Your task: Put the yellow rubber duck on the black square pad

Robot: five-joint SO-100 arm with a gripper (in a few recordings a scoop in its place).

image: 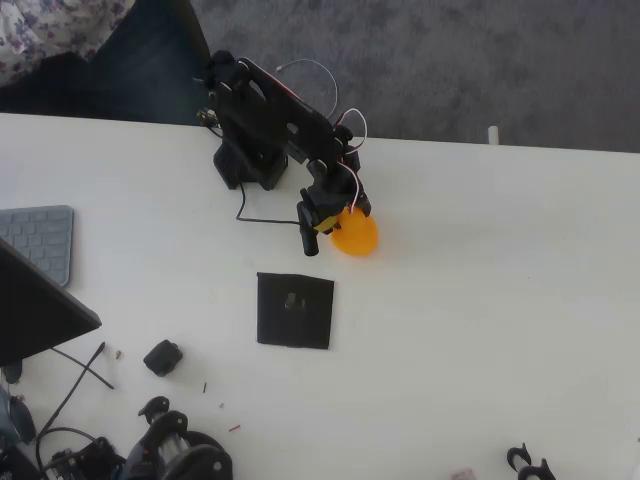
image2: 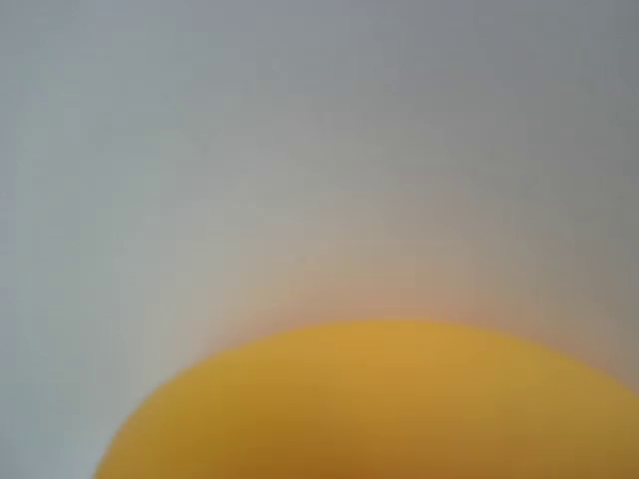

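Note:
The yellow rubber duck (image: 356, 232) sits on the white table, above and to the right of the black square pad (image: 295, 310). In the overhead view the black arm reaches down from the table's far edge, and its gripper (image: 330, 236) is at the duck's upper left side. One black finger (image: 310, 240) sticks out left of the duck with a gap of table between them, so the jaws stand open. The other finger is hidden above the duck. In the wrist view the duck (image2: 379, 409) is a blurred orange-yellow dome along the bottom edge, very close to the camera.
A small chunky black block (image: 162, 357) lies left of the pad. A grey keyboard (image: 40, 240) and a dark monitor corner (image: 35, 310) are at the left edge. Cables and black parts (image: 150, 450) lie at the bottom left.

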